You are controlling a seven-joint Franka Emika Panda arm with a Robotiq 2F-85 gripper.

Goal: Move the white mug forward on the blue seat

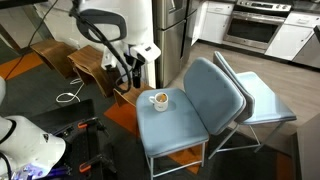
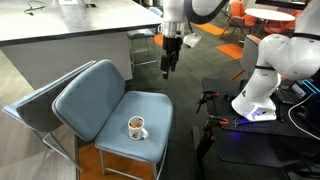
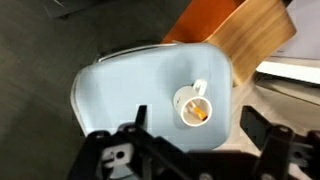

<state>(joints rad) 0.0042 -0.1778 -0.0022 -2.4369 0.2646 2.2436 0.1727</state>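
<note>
Paler chair (image 2: 30, 110) sits behind the blue seat (image 2: 152, 105), on its backrest (image 2: 88, 92) side. White mug (image 2: 136, 127) stands upright on the blue seat, away from the backrest and inside the cushion edges; both exterior views agree (image 1: 158, 99). In the wrist view the mug (image 3: 192, 105) shows a brownish inside, with its handle toward the top of the picture. Claw (image 2: 167, 68) hangs above the blue seat's far side, well clear of the mug. Wrist view shows the claw (image 3: 193, 140) with fingers (image 3: 115, 155) spread wide and nothing in them. White base of the robot (image 2: 265, 80) stands on a black table past the blue seat's right side.
</note>
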